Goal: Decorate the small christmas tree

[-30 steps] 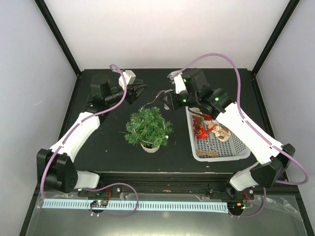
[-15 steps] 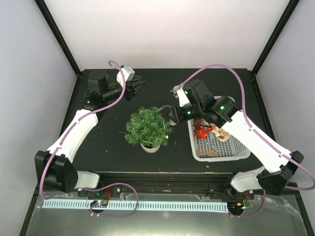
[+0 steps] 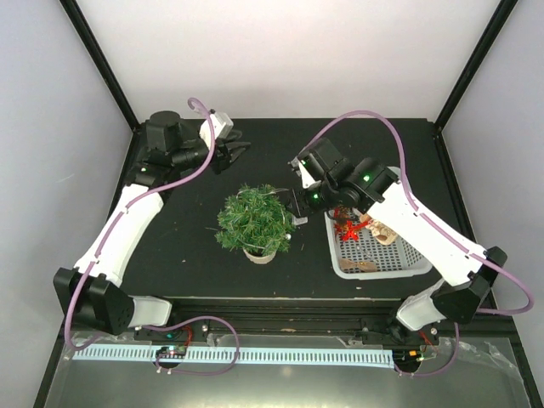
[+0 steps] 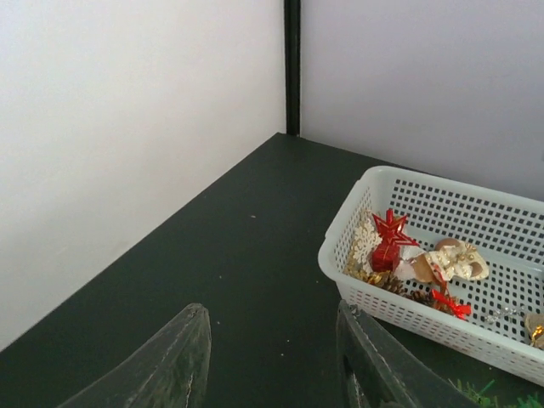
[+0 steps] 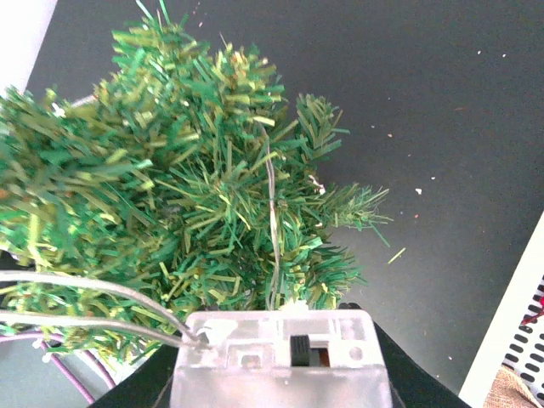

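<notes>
The tree stands mid-desk, left of the basket. The right end effector clamps a battery box beside it, and the wire could snag needles and tip the tree. The left end effector gapes empty.

Top view overlooks the whole worktop. Left wrist view faces the basket from well apart. Right wrist view, just beside it, looks closely at the small christmas tree. All show the basket.
</notes>
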You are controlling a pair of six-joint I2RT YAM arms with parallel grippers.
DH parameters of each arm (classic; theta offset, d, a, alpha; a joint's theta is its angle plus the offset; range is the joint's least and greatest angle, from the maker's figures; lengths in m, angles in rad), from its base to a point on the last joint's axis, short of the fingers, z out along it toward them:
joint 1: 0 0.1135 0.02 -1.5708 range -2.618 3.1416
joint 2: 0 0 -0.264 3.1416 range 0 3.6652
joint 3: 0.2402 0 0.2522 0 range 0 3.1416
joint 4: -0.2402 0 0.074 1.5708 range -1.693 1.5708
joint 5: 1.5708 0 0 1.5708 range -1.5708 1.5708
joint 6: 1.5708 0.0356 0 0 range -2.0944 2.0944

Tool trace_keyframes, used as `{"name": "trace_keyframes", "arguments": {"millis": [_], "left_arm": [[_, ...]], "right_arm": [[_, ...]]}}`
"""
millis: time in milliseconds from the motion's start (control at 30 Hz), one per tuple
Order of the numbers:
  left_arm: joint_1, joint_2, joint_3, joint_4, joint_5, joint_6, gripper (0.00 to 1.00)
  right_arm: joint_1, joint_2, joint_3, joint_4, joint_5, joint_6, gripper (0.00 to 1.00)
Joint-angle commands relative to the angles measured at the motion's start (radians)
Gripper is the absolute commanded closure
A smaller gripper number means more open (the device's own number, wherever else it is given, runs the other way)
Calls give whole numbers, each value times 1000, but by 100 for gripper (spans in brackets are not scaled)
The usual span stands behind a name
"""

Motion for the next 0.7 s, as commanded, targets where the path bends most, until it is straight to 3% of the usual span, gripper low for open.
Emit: {"name": "trace_keyframes", "arguments": {"millis": [0,400,667], "left_arm": [[13,-32,110,-190,55,92,57],[76,-36,260,-695,360,377,57],[83,11,314,-962,396,620,59]], "right_arm": [[2,33,115,-109,53,37,70],[3,156,235,-200,64,61,70],[2,221,330,-252,90,53,70]]}}
